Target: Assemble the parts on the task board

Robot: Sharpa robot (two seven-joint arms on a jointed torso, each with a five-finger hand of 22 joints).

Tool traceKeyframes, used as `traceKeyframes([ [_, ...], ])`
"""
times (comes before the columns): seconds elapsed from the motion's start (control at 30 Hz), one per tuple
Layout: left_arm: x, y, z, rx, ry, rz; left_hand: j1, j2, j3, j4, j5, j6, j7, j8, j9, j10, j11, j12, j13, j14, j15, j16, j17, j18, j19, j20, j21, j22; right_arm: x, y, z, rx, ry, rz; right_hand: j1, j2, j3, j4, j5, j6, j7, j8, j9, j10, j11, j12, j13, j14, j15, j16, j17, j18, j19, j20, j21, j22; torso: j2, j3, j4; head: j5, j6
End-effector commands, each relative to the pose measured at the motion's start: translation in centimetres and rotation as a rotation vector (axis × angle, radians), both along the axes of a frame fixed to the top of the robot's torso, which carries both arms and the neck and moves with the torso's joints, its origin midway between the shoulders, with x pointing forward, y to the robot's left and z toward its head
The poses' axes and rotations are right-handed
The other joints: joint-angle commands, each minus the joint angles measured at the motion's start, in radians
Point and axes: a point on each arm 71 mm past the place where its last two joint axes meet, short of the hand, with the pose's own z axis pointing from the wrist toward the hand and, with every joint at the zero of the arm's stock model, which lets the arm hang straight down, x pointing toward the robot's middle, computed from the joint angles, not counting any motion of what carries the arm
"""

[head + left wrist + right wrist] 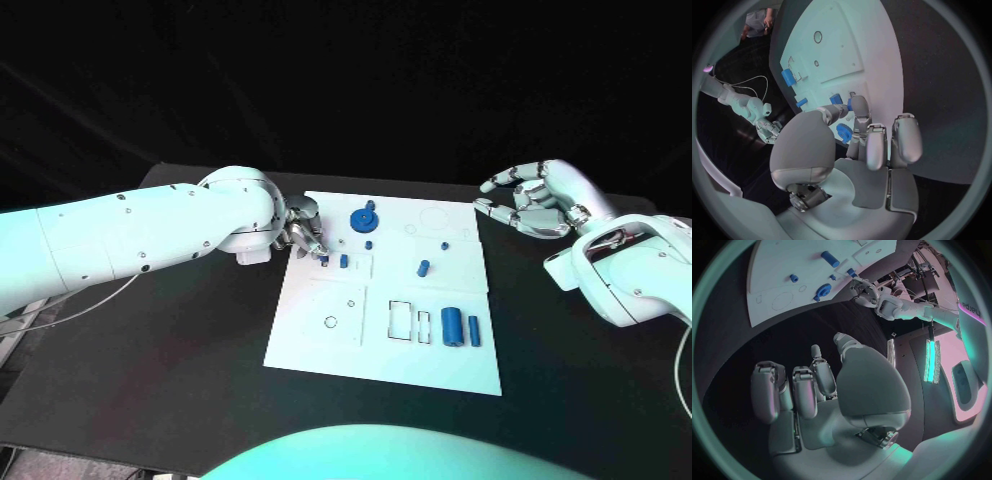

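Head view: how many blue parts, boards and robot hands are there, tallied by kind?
blue parts: 9
board: 1
Hands, left hand and right hand: 2
Total: 12

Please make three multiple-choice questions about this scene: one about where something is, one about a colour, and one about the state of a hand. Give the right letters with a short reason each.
1. Where is the left hand?
A. at the task board's far left edge
B. off the table
C. over the board's near right corner

2. What colour is the round gear-like part on the board?
A. red
B. blue
C. yellow

3. What is the state of the right hand?
A. holding a part
B. pressing on the board
C. empty, raised beside the board

Answers: 1 A, its fingers reach over that edge. 2 B, it shows blue on white. 3 C, its curled fingers hold nothing.
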Motion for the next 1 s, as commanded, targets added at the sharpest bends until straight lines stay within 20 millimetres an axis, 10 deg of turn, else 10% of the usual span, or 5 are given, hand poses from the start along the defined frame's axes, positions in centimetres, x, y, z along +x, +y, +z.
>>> traceKeyframes([
  [0.03, -0.15, -0.14, -0.16, 0.018, 0.021, -0.022, 0.007, -0.003, 0.204, -0.210, 0.006, 0.005, -0.001, 0.004, 0.001, 0.005, -0.001, 0.001, 0.001, 0.069, -0.008, -0.001, 0.099, -0.006, -0.001, -0.003, 0.000, -0.001, -0.04, 0.13, -0.02, -0.002, -0.002, 0.012, -0.013, -0.001, -0.004, -0.001, 0.006, -0.009, 0.000, 0.005, 0.002, -0.004, -0.001, -0.004, 0.053, 0.091, -0.006, -0.005, 0.214, 0.016, 0.030, -0.006, -0.003, 0.169, 0.000, 0.0003, -0.0010, 0.005, 0.000],
  [1.0, -0.34, -0.39, -0.27, 0.029, 0.036, -0.041, 0.008, -0.004, 0.205, -0.212, 0.006, 0.006, -0.001, 0.003, 0.001, 0.005, -0.001, 0.005, 0.007, 0.068, -0.008, -0.002, 0.098, -0.005, -0.006, -0.004, -0.003, -0.008, -0.01, 0.19, -0.05, -0.003, 0.000, 0.012, -0.013, -0.001, -0.004, -0.001, 0.006, -0.009, 0.000, 0.005, 0.002, -0.004, -0.001, -0.004, 0.053, 0.091, -0.006, -0.005, 0.214, 0.016, 0.030, -0.006, -0.003, 0.169, 0.000, 0.0000, -0.0002, 0.005, -0.008],
])
